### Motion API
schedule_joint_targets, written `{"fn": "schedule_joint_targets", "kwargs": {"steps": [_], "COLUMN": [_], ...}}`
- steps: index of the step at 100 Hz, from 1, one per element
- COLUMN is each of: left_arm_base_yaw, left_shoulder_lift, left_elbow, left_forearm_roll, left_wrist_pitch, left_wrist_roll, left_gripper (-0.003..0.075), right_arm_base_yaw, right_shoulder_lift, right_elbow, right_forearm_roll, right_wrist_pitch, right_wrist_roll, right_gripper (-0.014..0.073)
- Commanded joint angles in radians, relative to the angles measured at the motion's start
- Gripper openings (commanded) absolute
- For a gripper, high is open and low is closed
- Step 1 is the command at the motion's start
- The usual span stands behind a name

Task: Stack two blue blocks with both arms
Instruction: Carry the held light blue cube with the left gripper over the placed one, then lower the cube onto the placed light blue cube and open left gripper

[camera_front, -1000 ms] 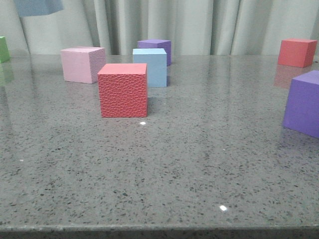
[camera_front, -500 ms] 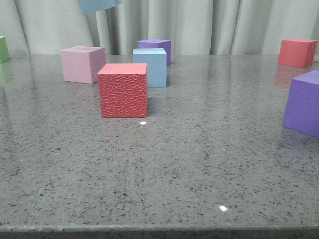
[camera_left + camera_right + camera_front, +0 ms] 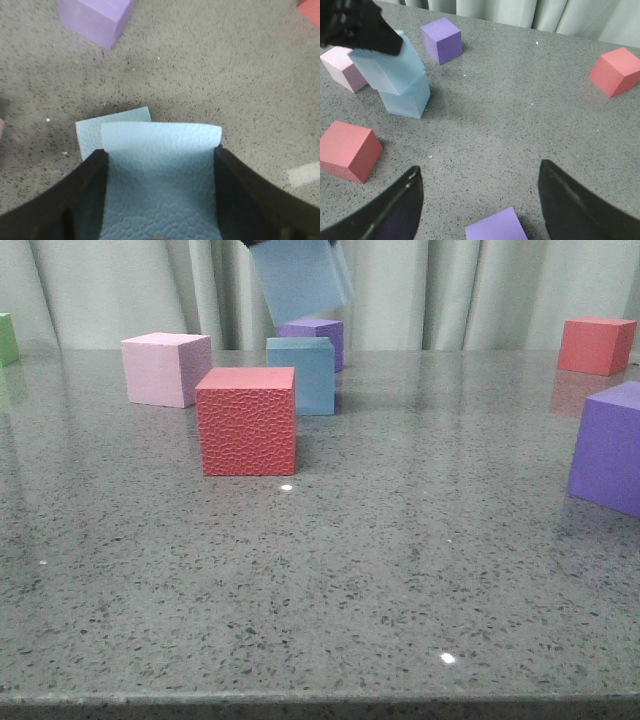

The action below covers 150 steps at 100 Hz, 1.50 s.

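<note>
My left gripper (image 3: 160, 150) is shut on a pale blue block (image 3: 160, 185) and holds it tilted in the air. In the front view this held block (image 3: 300, 280) hangs just above the second blue block (image 3: 302, 375), which stands on the table behind the red textured cube (image 3: 247, 420). The left wrist view shows the lower block (image 3: 92, 131) peeking out beneath and to one side of the held one. The right wrist view shows the held block (image 3: 387, 65) over the lower block (image 3: 407, 102), apparently apart. My right gripper (image 3: 479, 167) is open and empty above the table.
A pink cube (image 3: 165, 368) stands left of the blue block and a purple cube (image 3: 315, 332) just behind it. A large purple cube (image 3: 610, 445) and a red cube (image 3: 595, 345) stand at the right, and a green cube (image 3: 8, 338) at the far left edge.
The held blue block has moved right and down, from the upper left of the front view to just above the blue block on the table.
</note>
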State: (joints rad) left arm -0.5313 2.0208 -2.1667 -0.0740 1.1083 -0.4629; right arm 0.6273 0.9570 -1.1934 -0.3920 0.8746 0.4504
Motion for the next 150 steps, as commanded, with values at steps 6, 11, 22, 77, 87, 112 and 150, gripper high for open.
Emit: {"fn": "schedule_joint_targets", "kwargs": {"steps": [6,11,22,77,87,112,150], "left_arm_base_yaw": [-0.01,-0.01,-0.01,-0.01,-0.01,-0.01,-0.01], "left_shoulder_lift": [-0.052,-0.052,-0.052,-0.049,-0.046,-0.031,-0.029], "left_elbow": [-0.032,-0.032,-0.032,-0.032,-0.032,-0.032,-0.032], "left_forearm_roll": [0.027,0.048,0.055,0.105,0.106,0.101,0.104], "left_wrist_pitch": [-0.055,-0.055,-0.055,-0.075,-0.083,-0.092,-0.092], "left_wrist_roll": [-0.041,-0.044,-0.064,-0.086,-0.086,-0.086,-0.084], "left_gripper": [0.0237,0.0225,0.0222,0.0223,0.0231,0.0237,0.0452], "right_arm_base_yaw": [-0.002,-0.002,-0.002,-0.002,-0.002,-0.002,-0.002], "right_shoulder_lift": [-0.017,-0.017,-0.017,-0.017,-0.017,-0.017,-0.017], "right_elbow": [-0.025,-0.025,-0.025,-0.025,-0.025,-0.025,-0.025], "right_forearm_roll": [-0.037,-0.037,-0.037,-0.036,-0.036,-0.036,-0.036], "right_wrist_pitch": [-0.068,-0.069,-0.071,-0.074,-0.074,-0.074,-0.074], "right_wrist_roll": [0.001,0.001,0.001,0.001,0.001,0.001,0.001], "right_gripper": [0.0493,0.0493,0.0493,0.0493,0.0493,0.0493,0.0493]}}
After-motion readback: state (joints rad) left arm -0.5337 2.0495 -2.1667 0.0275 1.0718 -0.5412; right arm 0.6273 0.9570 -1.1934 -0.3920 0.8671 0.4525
